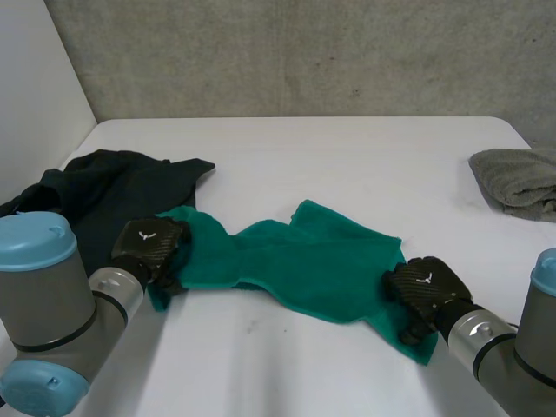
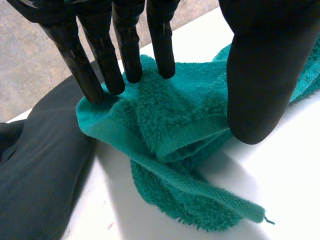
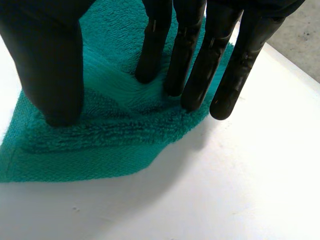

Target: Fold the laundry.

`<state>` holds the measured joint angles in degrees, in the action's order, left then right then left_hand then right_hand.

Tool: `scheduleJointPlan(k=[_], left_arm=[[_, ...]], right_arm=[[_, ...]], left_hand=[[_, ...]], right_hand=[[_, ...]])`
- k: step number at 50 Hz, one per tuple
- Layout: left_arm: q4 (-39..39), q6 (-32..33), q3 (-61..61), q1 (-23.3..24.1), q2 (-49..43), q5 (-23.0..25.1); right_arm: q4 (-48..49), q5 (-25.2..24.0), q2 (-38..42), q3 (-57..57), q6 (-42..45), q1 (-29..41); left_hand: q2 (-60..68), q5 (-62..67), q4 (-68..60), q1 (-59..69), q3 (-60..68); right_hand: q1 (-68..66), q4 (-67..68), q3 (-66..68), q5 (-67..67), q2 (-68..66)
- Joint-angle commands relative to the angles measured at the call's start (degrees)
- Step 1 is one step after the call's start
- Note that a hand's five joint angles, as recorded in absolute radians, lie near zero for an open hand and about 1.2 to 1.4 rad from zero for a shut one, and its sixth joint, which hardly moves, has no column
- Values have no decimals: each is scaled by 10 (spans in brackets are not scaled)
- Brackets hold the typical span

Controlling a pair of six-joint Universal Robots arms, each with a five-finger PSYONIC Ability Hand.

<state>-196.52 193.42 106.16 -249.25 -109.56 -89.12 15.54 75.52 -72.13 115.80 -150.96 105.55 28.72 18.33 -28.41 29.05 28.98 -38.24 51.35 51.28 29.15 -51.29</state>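
We show the left hand (image 1: pixel 149 246) and the right hand (image 1: pixel 423 291) — each low and palm-down — with fingers straight, tips angled downward, and thumb held well apart.

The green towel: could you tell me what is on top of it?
The left hand presses its end beside the dark garment, the right hand its near corner, fingers straight. What lies beneath the green towel is covered.
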Motion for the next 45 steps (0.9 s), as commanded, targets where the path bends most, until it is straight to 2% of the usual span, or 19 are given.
scheduleJointPlan(k=[1,12,45], left_arm=[[1,0,1,1,0,0],[1,0,1,3,0,0],[1,0,3,3,0,0]], right_arm=[[-10,3,-12,-4,-5,1],[-45,-6,-28,23,-13,4],[14,1,-11,14,-23,26]], left_hand=[[27,31,-30,24,24],[27,31,-30,24,24],[24,27,-27,20,21]], right_hand=[[-73,-58,-57,64,57],[54,-186,-185,-64,185],[-63,-68,-67,54,67]])
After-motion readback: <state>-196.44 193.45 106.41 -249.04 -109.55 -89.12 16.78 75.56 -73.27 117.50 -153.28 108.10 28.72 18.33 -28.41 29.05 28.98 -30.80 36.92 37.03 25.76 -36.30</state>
